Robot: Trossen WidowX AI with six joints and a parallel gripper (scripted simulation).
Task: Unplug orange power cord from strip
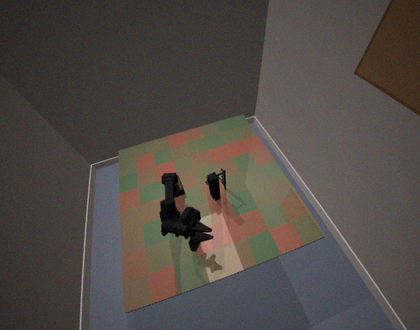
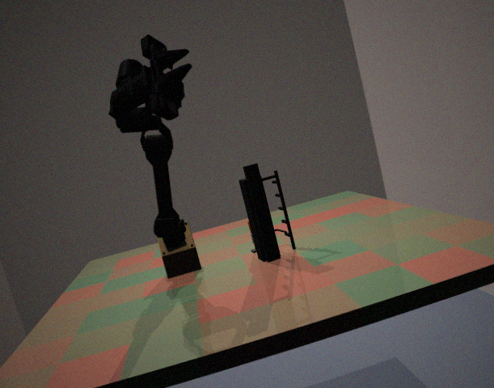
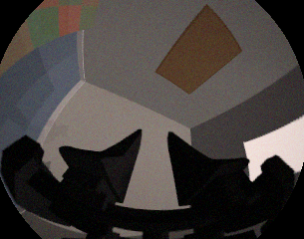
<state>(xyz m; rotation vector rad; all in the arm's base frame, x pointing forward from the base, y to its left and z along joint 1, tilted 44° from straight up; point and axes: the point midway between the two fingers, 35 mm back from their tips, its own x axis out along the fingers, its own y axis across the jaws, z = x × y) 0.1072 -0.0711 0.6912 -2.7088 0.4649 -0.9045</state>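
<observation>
The black two-fingered tool (image 2: 174,62) is raised high above the worktop, and its fingers are drawn partly together with only bare wall showing in the gap between them in the wrist view; it holds nothing. It points up and away from the tall black power strip (image 2: 259,212), well apart from it and far above its top.

The strip stands upright on the checkered green-and-salmon worktop (image 2: 364,250), just beside the arm's tan-topped black base block (image 2: 178,256). A thin black rack with short pegs (image 2: 282,208) stands right behind the strip.

Of the orange power cord only a small orange patch (image 1: 206,177) shows, on the strip's face toward the base block, low on it in the exterior view (image 2: 249,224). So the plug looks still seated.

The plug is probably small, rigid and light, held by friction, while the cord would be limp. The best hold is likely across the plug body, pulling straight out from the strip's face; the strip might tip.
</observation>
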